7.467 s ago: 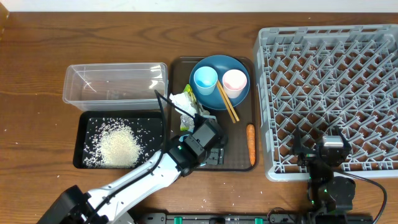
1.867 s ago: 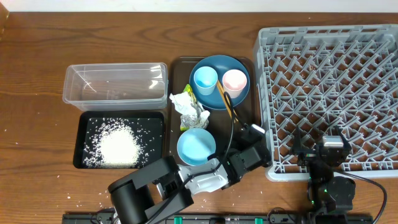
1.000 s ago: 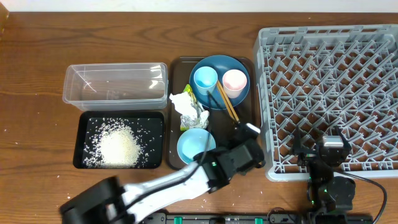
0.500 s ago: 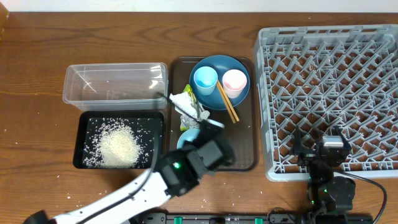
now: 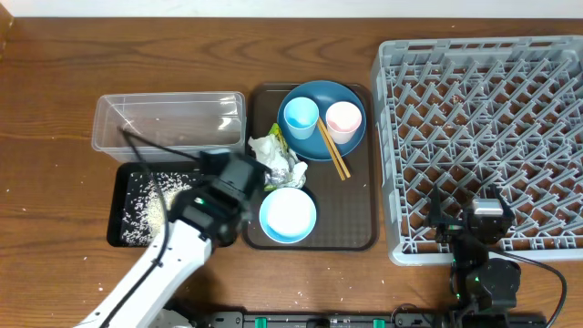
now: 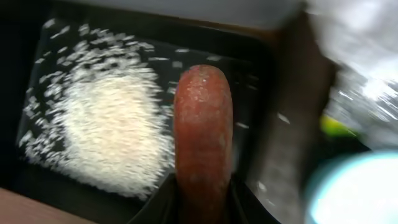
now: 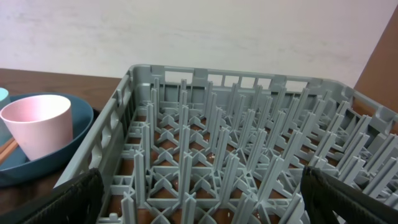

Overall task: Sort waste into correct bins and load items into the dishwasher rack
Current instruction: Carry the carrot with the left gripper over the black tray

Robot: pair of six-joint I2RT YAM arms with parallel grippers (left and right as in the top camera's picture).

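The left pincer is shut tight on the small orange carrot. It grips the carrot's near end, and the rest sticks out in front. Under the carrot is the white rice in the black tray. This black tray sits just left of the brown tray, by its near end. The clear tub is also left of the brown tray, by its far end.

On the brown tray, the light blue bowl is at the near end. The white tissue and green-and-yellow wrapper are in the middle. The dark blue dish at the far end holds the light blue cup, the pink cup and the chopsticks.

The right pincer is open wide over the grey rack, just right of the brown tray.
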